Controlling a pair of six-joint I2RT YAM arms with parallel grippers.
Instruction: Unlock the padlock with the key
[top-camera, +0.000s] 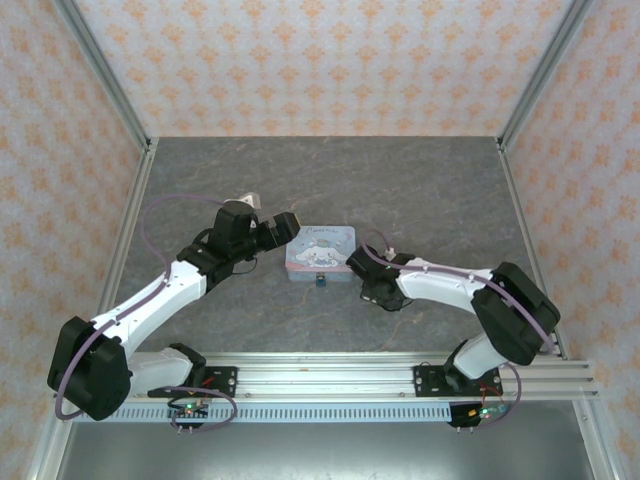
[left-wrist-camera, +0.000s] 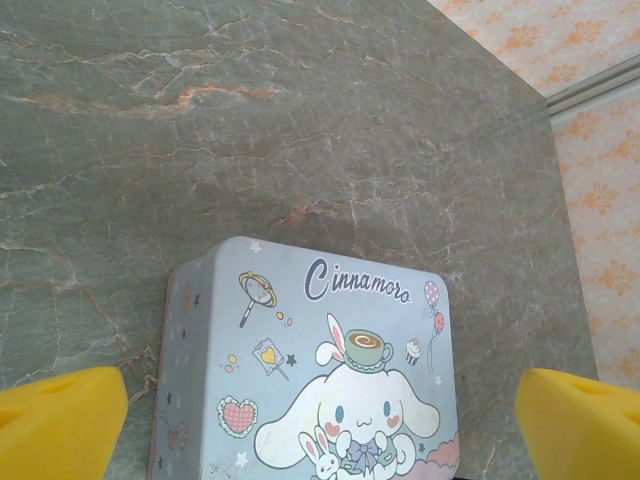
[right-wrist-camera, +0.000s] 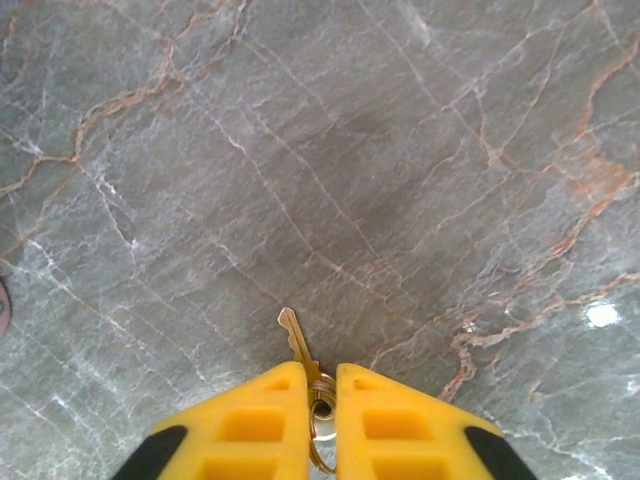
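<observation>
Right end effector (right-wrist-camera: 320, 378) pinched shut on key (right-wrist-camera: 297, 343) at ring end, blade poking out past the 2 pads over table (right-wrist-camera: 420, 150).
Key: light, thin, stiff, slick metal; may pivot in the grip, so best held flat across its head.
Padlock (top-camera: 320, 281): tiny, at near side of tin (top-camera: 318, 248).
Left end effector (left-wrist-camera: 322, 392) wide open, empty, over tin.

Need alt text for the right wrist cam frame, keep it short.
The yellow right claw is shut on a small brass-coloured key, whose blade pokes forward past the fingertips. A key ring sits in the narrow gap between the two fingers. Behind them is a grey marbled table with rusty veins.
</observation>
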